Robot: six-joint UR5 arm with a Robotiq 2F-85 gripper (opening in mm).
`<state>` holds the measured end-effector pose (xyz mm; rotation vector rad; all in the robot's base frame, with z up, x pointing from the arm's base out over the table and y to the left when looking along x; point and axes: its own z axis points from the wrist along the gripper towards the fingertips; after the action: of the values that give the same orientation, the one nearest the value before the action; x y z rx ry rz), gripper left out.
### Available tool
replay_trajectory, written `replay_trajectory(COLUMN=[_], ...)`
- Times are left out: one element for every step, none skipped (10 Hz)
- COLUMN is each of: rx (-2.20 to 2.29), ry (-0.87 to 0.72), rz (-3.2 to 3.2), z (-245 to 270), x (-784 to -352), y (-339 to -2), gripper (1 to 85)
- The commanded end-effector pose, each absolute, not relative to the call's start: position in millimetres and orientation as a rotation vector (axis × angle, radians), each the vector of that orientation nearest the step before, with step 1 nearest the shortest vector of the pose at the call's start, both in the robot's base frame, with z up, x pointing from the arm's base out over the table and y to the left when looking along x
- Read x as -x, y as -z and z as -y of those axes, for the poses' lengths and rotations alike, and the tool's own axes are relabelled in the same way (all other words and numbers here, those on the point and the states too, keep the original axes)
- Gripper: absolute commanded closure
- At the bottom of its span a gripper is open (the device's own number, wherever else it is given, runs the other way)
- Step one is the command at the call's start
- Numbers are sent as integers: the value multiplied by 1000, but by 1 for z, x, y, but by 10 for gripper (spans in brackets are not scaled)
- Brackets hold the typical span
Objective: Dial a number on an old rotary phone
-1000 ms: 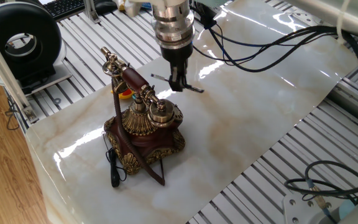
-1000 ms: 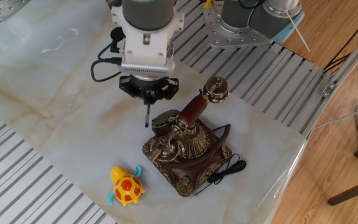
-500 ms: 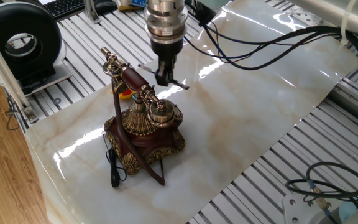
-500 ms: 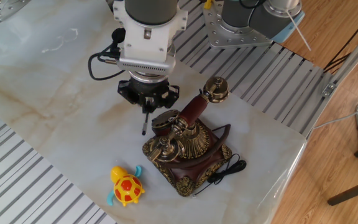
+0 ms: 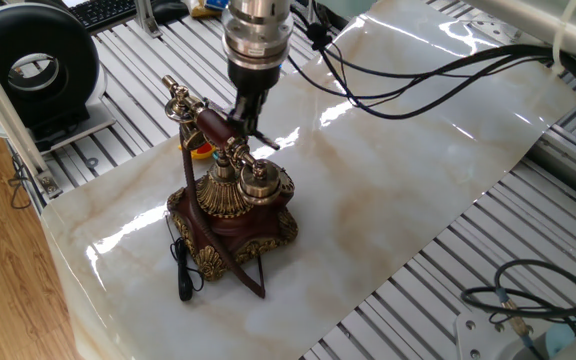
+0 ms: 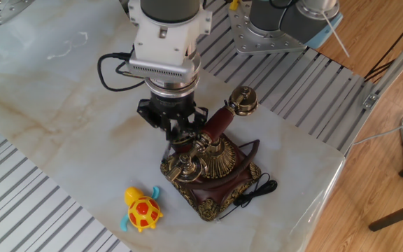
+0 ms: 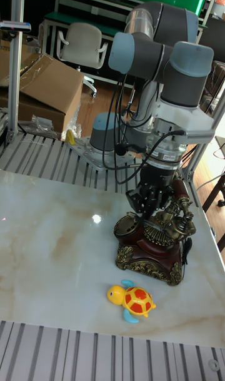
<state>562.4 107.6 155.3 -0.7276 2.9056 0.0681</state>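
I see the marble bench (image 6: 61, 105) carrying the old rotary phone (image 6: 212, 168) near its edge. My claw (image 6: 173, 133) hangs over the dial, fingers pinching a slim pen (image 5: 259, 140). A toy turtle (image 6: 140, 208) sits nearby.

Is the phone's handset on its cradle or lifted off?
On the cradle. The handset lies across the tall cradle of the old rotary phone, while the end effector holds a pen beside it.
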Motion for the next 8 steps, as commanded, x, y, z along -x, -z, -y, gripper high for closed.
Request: replay_trajectory(rx=[684,675,671,687,706,718,730,736], ry=[-133,-188,-221,-225,-238,-243,-240,-236], rz=[-2854,-2841,-2837,-2834,-2826,-2821,-2814,-2810], z=[-121,-131,-137,-138,-141,-142,-142,-141], x=[-575,-575,-575,-574,-573,-573,-574,-575], y=[-161,-162,-163,-163,-164,-164,-164,-164], gripper=[843,843,843,843,843,843,843,843])
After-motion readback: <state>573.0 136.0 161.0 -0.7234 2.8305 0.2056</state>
